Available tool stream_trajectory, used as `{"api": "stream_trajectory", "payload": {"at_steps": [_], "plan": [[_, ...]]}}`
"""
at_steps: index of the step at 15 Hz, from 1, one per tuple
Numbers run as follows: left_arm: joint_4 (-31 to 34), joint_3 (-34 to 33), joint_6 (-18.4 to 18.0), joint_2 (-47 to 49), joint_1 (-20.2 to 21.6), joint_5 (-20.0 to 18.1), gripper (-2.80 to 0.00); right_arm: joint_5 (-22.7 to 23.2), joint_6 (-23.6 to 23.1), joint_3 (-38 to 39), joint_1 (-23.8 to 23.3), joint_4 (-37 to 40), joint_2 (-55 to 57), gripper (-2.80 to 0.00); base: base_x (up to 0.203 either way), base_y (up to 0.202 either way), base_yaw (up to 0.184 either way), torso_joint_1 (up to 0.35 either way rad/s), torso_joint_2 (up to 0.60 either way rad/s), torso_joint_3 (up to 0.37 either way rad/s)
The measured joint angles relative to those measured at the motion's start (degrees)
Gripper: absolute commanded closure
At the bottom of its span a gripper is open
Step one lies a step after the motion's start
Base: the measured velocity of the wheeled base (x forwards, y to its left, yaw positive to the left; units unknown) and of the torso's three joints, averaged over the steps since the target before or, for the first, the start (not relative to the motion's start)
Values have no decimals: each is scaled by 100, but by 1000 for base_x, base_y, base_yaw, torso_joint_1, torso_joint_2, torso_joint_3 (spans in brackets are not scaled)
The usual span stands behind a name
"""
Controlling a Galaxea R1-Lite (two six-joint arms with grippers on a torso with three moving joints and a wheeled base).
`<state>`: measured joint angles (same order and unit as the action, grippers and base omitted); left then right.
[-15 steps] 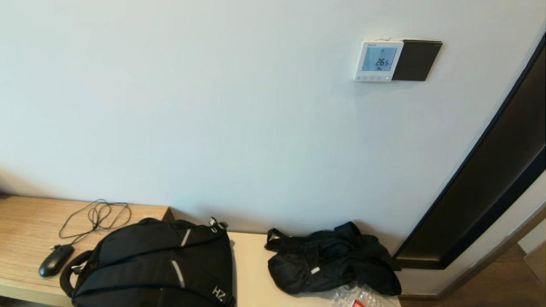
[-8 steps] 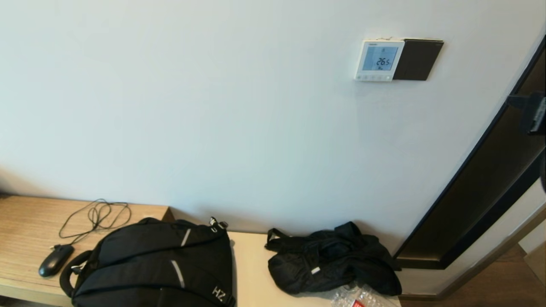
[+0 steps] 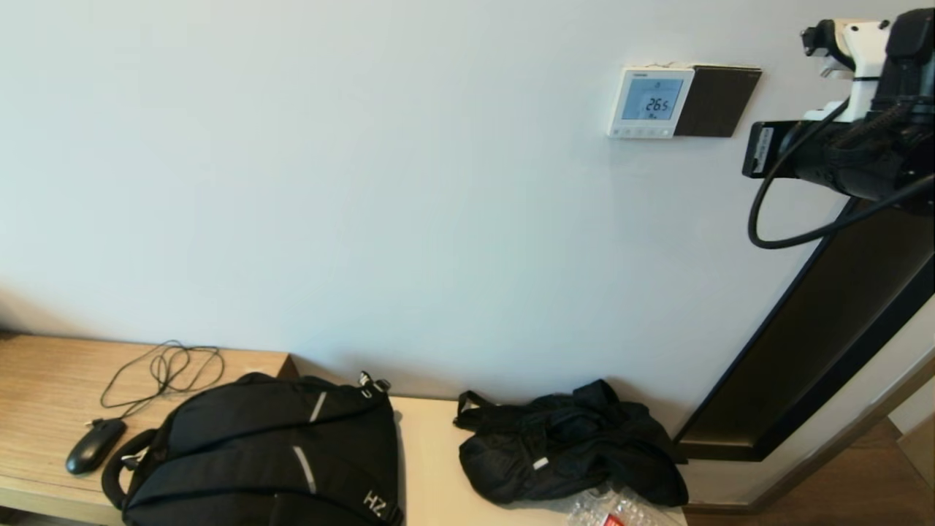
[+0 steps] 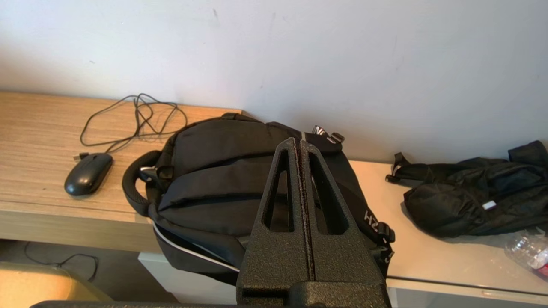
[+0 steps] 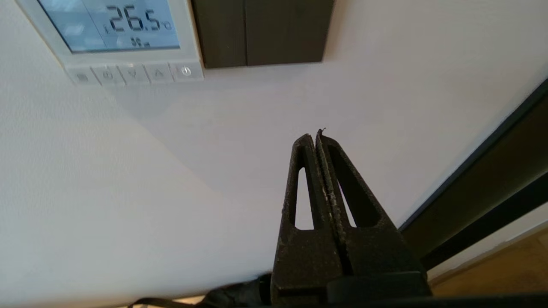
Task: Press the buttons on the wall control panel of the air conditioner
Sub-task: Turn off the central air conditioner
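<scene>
Control panel (image 3: 649,101) mounted on white wall (image 3: 365,183), white casing, lit display reading 26.5. Row of 5 buttons (image 5: 133,73) along lower edge of casing, below display. Dark rectangular plate (image 3: 716,101) touching panel on its right side, same height.

Right gripper (image 5: 317,137) raised near panel, lower than button row and off toward the dark plate's side; tip apart from wall and from panel, no contact with any button. Fingers pressed together, no gap, nothing held. In head view, right arm (image 3: 840,139) to right of panel, at about panel height, black cable looped beneath it; gripper tip itself not made out there.

Dark door frame (image 3: 825,321) running diagonally, below and right of panel.

Well below panel: ledge (image 3: 431,467) along foot of wall. Crumpled black bag (image 3: 566,446) on ledge, roughly beneath panel. Clear plastic bottle (image 3: 610,508) just beside that bag, at ledge's front edge. Black backpack (image 3: 263,456) further left of panel, lying flat. Black mouse (image 3: 95,446) with coiled cord on wooden desk top (image 3: 44,394), furthest left of panel.

Left gripper (image 4: 299,147) low, far below and left of panel, held back in front of backpack. Fingers closed flat against each other, empty.
</scene>
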<state>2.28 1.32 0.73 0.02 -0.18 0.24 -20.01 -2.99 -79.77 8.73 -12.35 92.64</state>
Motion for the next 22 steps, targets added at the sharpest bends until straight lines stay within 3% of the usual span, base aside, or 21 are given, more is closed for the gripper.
{"api": "stream_trajectory", "payload": {"at_steps": [8,22], "plan": [[0,0,-2,0,0,-1,0,-589,-1,-1402,467,-7,1297,0,0,0,0,0,0,0],[0,0,-2,0,0,1,0,-769,-12,-2174,646,0,1977,0,0,0,0,0,0,0]]}}
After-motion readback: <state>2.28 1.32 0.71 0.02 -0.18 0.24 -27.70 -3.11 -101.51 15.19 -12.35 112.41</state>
